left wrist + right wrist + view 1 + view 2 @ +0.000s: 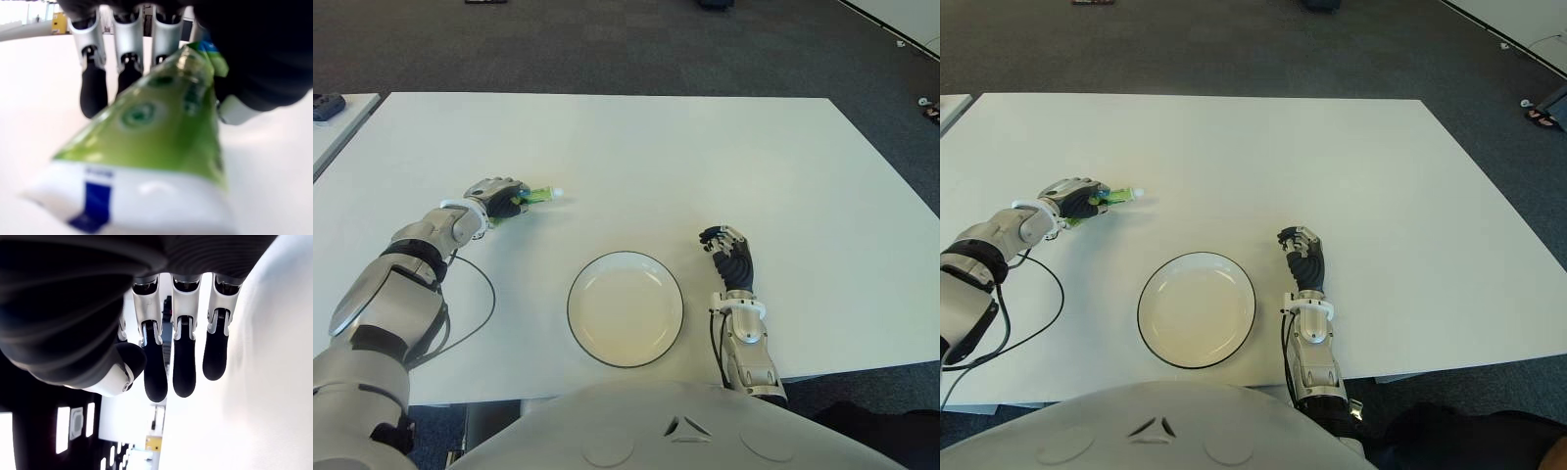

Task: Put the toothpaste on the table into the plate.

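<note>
Toothpaste (536, 195) sits gripped in left hand (497, 199), up-left of plate (581, 284); right hand (727, 253) relaxed, empty.

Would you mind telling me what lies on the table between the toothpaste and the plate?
Nothing: in the left eye view only bare table separates the toothpaste, gripped by the left hand, from the plate.

Toothpaste off to my left, plate near the front edge.
I see the green toothpaste tube (536, 195) with its white cap end pointing right, held in my left hand (497, 199) over the table (705, 157); the round white, dark-rimmed plate (626, 308) sits empty, well apart.
</note>
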